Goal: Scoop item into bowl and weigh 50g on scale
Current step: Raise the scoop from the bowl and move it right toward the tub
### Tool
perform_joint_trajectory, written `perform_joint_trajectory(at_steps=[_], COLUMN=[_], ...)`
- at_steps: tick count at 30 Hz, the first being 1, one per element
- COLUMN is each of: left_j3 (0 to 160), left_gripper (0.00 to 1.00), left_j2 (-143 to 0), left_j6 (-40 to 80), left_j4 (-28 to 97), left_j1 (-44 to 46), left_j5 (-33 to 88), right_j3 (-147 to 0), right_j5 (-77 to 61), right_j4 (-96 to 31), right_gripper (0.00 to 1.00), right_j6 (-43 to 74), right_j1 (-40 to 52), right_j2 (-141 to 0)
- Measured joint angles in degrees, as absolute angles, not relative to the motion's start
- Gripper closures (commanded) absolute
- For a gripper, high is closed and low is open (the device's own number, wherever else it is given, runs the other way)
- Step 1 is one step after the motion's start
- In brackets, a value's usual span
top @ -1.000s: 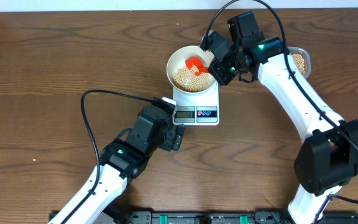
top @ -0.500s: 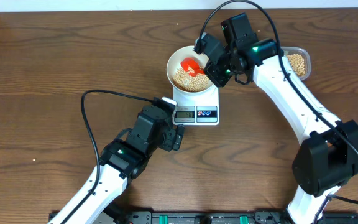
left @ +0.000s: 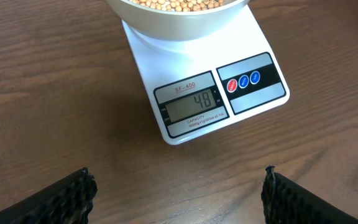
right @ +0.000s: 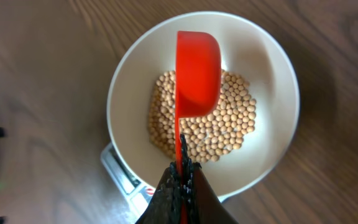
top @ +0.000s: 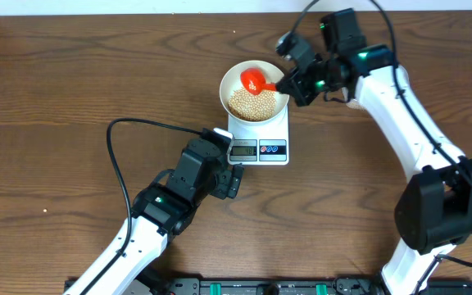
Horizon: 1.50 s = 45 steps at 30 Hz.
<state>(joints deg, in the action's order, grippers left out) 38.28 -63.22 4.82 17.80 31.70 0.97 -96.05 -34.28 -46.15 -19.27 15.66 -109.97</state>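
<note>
1. A dark wooden table [top: 56, 123] seen from above, with two white-and-black robot arms reaching in from the near edge.
2. A small white scale [top: 258, 131] sits near the middle of the table, its display [left: 194, 104] and round coloured buttons [left: 243, 81] facing the left arm. The display reads 48.
3. A round white bowl [top: 226, 88] stands on the scale's platform, covering most of it.
4. Pale tan beans [top: 251, 103] lie in a loose, shallow pile in the bottom of the bowl. The upper walls of the bowl are bare.
5. The right gripper [top: 288, 82] hangs at the bowl's right rim. Its fingers are pressed together on the thin handle of a red scoop [top: 252, 79].
6. The cup of the scoop hovers above the bowl, over the far edge of the bean pile. No beans show on the smooth red surface. From the wrist view I cannot tell whether that surface is the empty inside or the back of the cup.
7. The left gripper [left: 178, 176] is well above the table just in front of the scale. Its two black fingers are spread wide apart with nothing between them but bare wood. It touches neither scale nor bowl.
8. A black cable [top: 117, 164] loops across the table beside the left arm.
</note>
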Motion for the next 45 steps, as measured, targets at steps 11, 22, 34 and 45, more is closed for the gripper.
perform_joint_trajectory(at_steps=[11,22,34,45], left_j3=[38.28,38.28,38.28,38.28], left_gripper=[0.12,0.12,0.12,0.12], left_j2=[-63.22,-63.22,-63.22,-63.22], left_j6=[4.82,4.82,4.82,4.82], left_j4=[17.8,17.8,17.8,17.78], left_j1=[31.7,31.7,31.7,31.7], left_j5=[0.95,0.95,0.95,0.95], right_j3=[-96.05,-96.05,-96.05,-96.05], right_j5=[-52.07,-57.34,-57.63,-57.63], right_j4=[-46.44,-46.44,-46.44,-46.5], right_gripper=[0.99,0.99,0.99,0.99], right_j6=[-16.95,-16.84,-16.69,-16.69], right_j1=[7.44,4.67,4.69,4.67], right_j2=[-109.97,-109.97,-109.97,-109.97])
